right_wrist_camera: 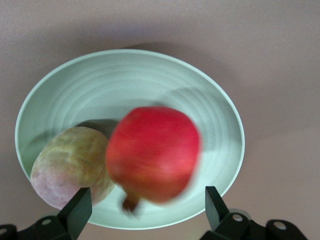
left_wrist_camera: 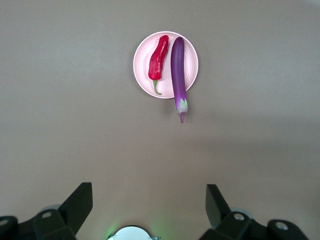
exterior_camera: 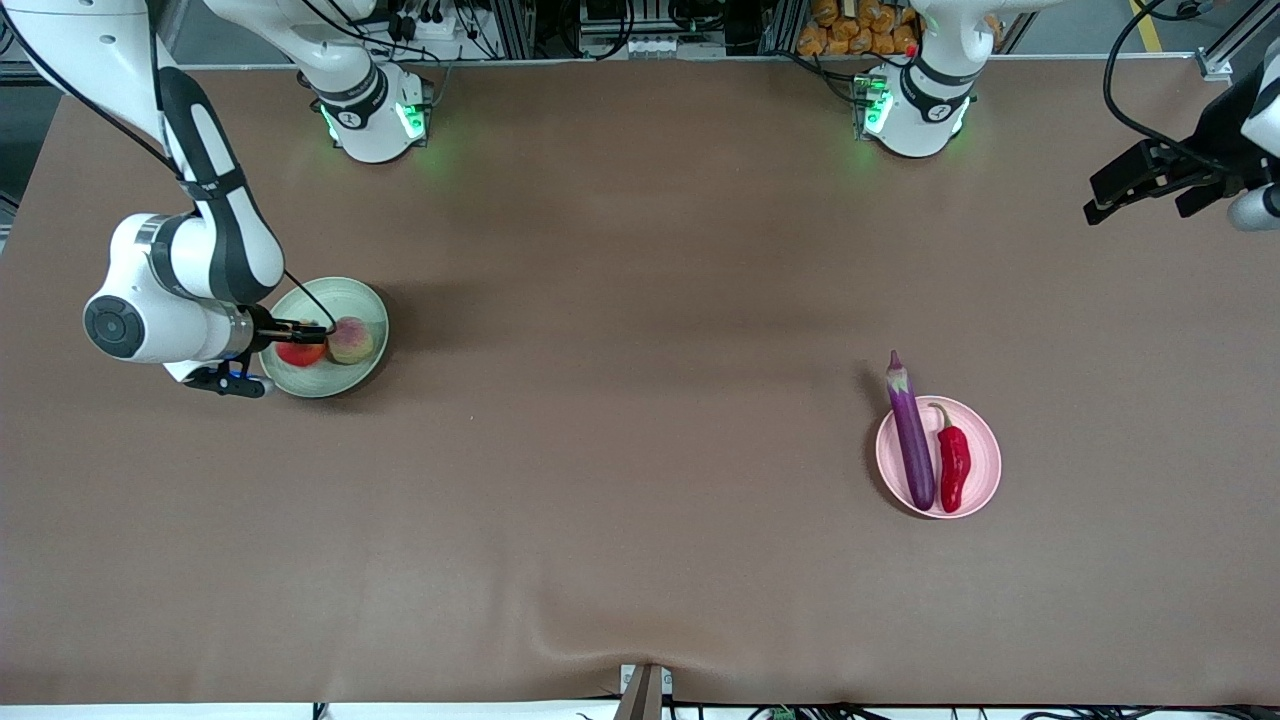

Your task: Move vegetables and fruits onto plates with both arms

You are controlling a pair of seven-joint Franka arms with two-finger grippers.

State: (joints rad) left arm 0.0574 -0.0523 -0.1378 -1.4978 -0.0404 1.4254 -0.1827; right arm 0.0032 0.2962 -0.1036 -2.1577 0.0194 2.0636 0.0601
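A: Right gripper (exterior_camera: 318, 327) sits low over the round pale green matte plate (exterior_camera: 362, 296), jaws spread wide in the right wrist view, gripping nothing. The round red fruit with the small crown tip (right_wrist_camera: 152, 155) lies blurred between them.

B: Released, I'd judge. On that plate?

A: Yes, just beside the duller pink-and-yellow-green round fruit (exterior_camera: 351, 340), the two about touching. Fruits share one dish, which fits the sorting.

B: And the vegetables?

A: Well away from the green plate, toward the left arm's end of the table, on the round pale pink matte plate (exterior_camera: 983, 441). The long glossy purple eggplant (exterior_camera: 911, 437) lies lengthwise, its pale-capped stem hanging over the pink rim onto the brown table (exterior_camera: 640, 400); it's simply too long. The shorter glossy red chili pepper (exterior_camera: 953, 463) lies alongside it, fully inside.

B: Left gripper?

A: Left gripper (left_wrist_camera: 149, 202) waits high over the table's end, far from the green plate, jaws wide and empty.

B: Room to move?

A: Plenty. Bare table rings the green plate, so the right arm could likely lift straight up. All four items look plated.
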